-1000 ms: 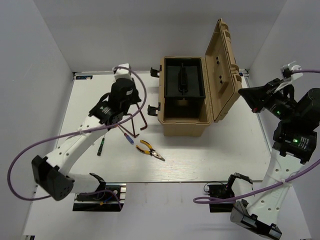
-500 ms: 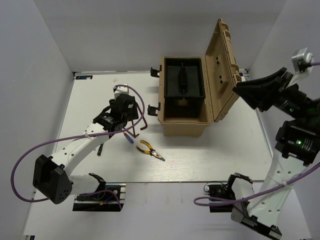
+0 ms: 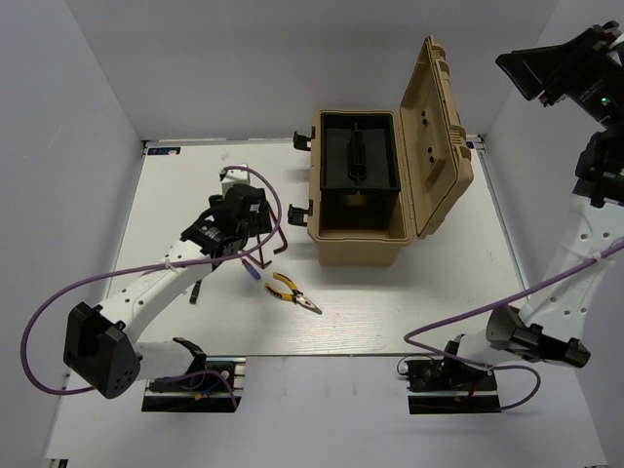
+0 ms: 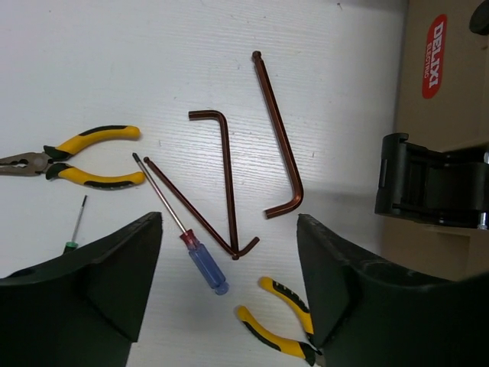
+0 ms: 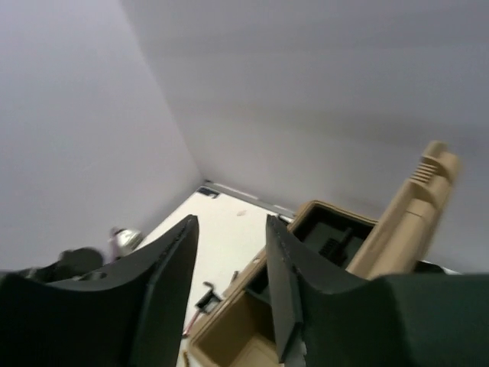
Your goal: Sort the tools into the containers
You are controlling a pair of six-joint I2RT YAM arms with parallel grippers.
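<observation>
We're at the pick step: left gripper [image 4: 228, 229] wide, empty, over hex keys [image 4: 227, 176] left of toolbox [image 3: 361, 249]. Next we descend and pinch one; right gripper [image 5: 231, 229] half-open, empty, raised right of toolbox.

- The left arm [image 3: 146, 288] has white, rounded links, a boxy black shoulder joint [image 3: 96, 351] and a black wrist housing [image 3: 234, 216].
- The right arm [image 3: 575, 258] has the same white links below black upper housings; a small green light [image 3: 605, 99] glows on one of them.
- A purple cable [image 3: 60, 293] runs along the left arm, and a second purple cable [image 3: 468, 312] along the right.
- Each arm is bolted to a black base plate [image 3: 190, 382] carrying thin wires.
- The left gripper [image 4: 229, 229] and right gripper [image 5: 231, 229] have matt black, wedge-shaped fingers [image 4: 92, 283].
</observation>
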